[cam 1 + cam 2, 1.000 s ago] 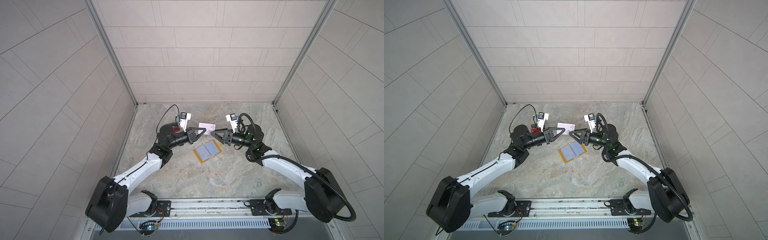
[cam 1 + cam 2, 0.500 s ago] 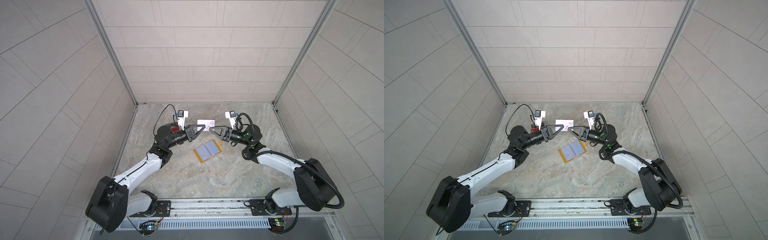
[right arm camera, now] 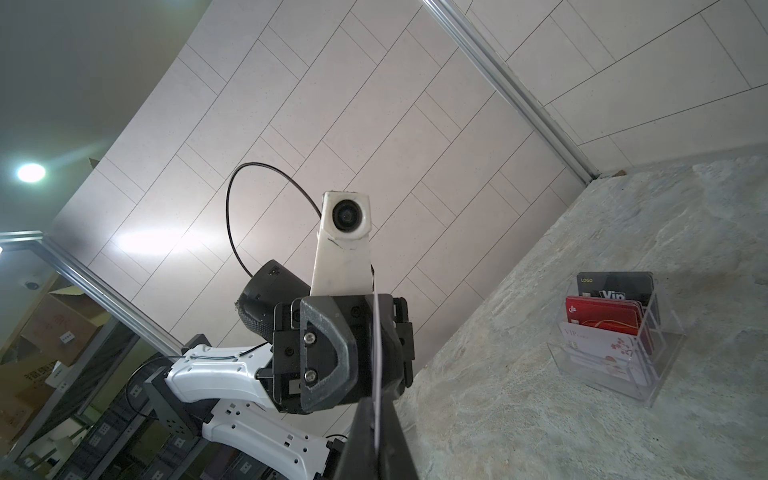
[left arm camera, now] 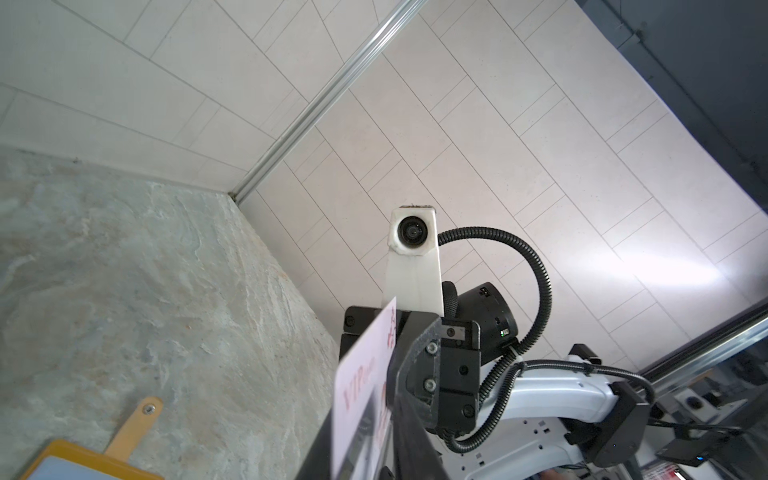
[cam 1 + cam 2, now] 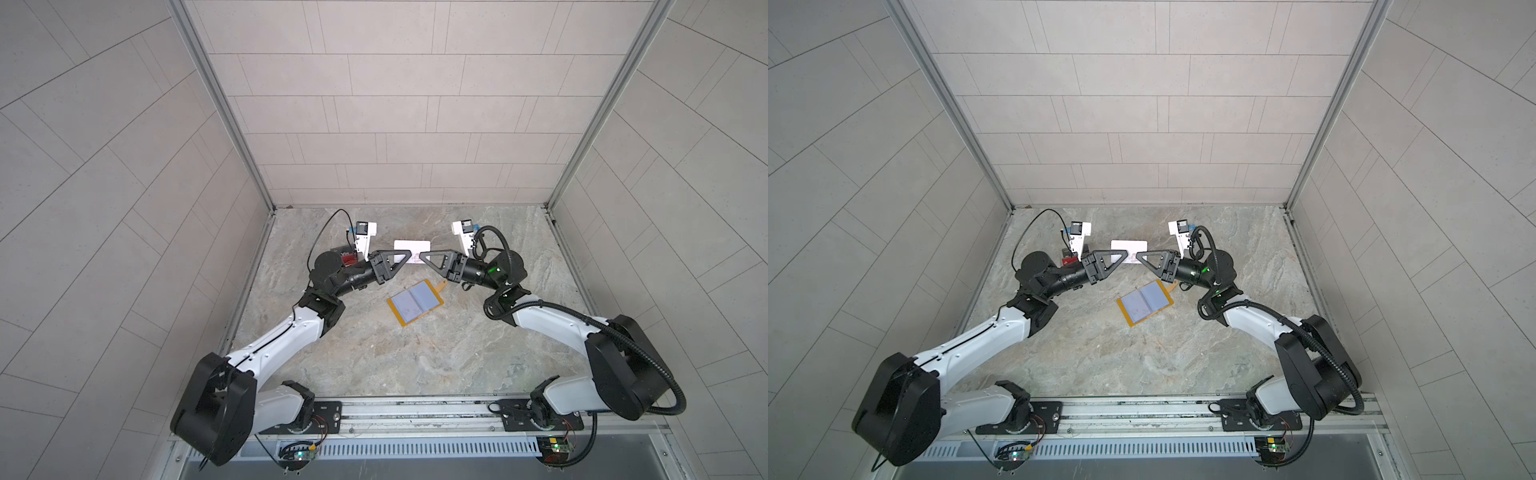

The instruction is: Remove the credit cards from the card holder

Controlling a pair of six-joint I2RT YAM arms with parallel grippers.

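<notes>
Handover under way. The right gripper [image 5: 424, 257], a second ago standing off with its jaws apart, has come in and pinched shut on one end of the white card [image 5: 411, 247]. The right wrist view shows the card edge-on, clamped between its fingers. The left gripper [image 5: 404, 257] sits at the card's other end; whether it grips or has let go, cannot tell. My reading: this card is out of the wallet and changing arms.

Counts:
- Aloft between the two sets of jaws: one card.
- One card holder [image 5: 415, 302], lying open on the table [image 5: 374, 353] below the jaws, toward the arm bases (sleeves look empty, not certain).
- One clear stand [image 3: 660, 361], behind the left gripper's wrist, showing a dark grey card [image 3: 615, 286], a red card [image 3: 602, 316] and a white VIP card [image 3: 598, 345].
</notes>
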